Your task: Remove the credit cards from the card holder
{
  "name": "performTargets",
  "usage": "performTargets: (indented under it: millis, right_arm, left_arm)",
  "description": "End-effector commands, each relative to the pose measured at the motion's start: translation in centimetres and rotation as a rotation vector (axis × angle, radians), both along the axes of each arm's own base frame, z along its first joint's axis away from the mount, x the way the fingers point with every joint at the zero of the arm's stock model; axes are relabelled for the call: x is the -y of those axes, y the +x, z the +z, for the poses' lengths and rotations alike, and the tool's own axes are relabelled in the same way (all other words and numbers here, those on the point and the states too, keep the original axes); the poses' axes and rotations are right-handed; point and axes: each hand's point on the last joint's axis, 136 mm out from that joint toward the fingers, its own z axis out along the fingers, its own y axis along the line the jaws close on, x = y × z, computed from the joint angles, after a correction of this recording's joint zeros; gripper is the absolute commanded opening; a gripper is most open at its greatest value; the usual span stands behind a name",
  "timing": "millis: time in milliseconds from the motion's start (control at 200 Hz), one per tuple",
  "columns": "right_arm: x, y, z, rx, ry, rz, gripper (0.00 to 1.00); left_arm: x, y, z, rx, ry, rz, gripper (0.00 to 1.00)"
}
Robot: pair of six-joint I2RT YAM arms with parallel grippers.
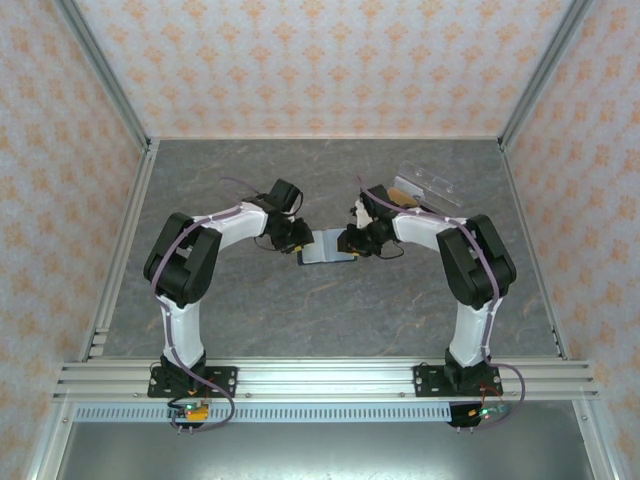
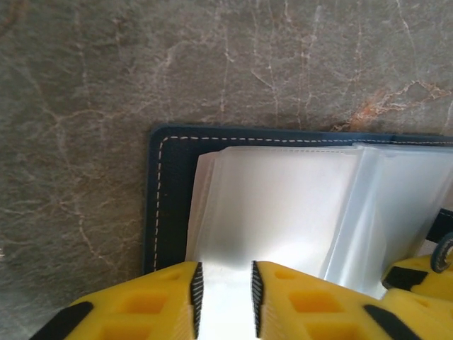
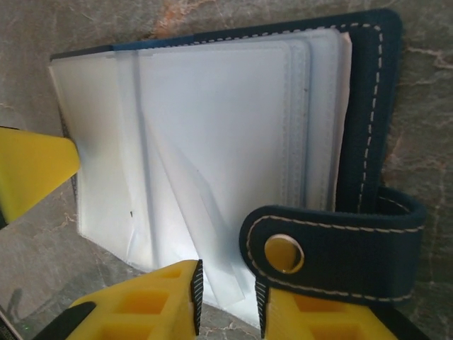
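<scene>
Grey marbled table [image 1: 250,320]: the navy card holder [image 1: 328,246] lies open at its centre. My left jaws and right jaws, each barely apart, sit over its clear sleeves [image 2: 283,205]; whether they grip, I cannot tell

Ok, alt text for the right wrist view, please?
An open navy card holder lies on a grey marbled table, clear plastic sleeves fanned out, snap tab at lower right. The yellow right tool straddles the sleeves' near edge.

Leathery stitched card holder [image 3: 368,106], glossy plastic sleeves [image 3: 212,127], matt table [image 2: 85,71].
</scene>
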Motion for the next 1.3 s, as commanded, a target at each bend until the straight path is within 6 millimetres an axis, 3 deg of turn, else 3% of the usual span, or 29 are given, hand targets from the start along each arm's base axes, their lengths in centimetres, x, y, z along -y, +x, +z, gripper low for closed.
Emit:
performTargets:
  millis: [0, 430, 746, 901, 1041, 1146, 1296]
  right_arm:
    - [0.2, 0.3, -0.4, -0.007, -0.03, -0.005, 0.28]
    - [0.1, -0.2, -2.0, -0.051, -0.048, -0.001, 0.26]
    - [-0.5, -0.1, -0.9, -0.04, -0.009, -0.007, 0.26]
    - [-0.6, 1.4, 2.7, 0.053, 0.028, -0.061, 0.26]
    - [0.6, 2.9, 8.3, 0.23, 0.043, -0.165, 0.45]
    - [2.5, 3.3, 11.8, 0.361, 0.0, -0.219, 0.58]
    - [8.3, 3.9, 16.0, 0.585, -0.226, -0.335, 0.77]
  left_arm:
    - [1.1, 0.4, 0.5, 0.013, -0.031, -0.034, 0.23]
    - [1.7, 0.0, -1.4, -0.036, -0.034, -0.056, 0.22]
    - [3.1, 0.0, -1.6, -0.039, -0.04, -0.098, 0.22]
    - [2.6, 0.9, 1.1, 0.02, -0.005, -0.111, 0.24]
    - [1.6, 2.1, 6.1, 0.133, 0.037, -0.119, 0.37]
    - [-0.3, 2.6, 9.9, 0.223, 0.073, -0.094, 0.51]
    - [-5.7, 2.7, 13.4, 0.319, 0.2, 0.01, 0.71]
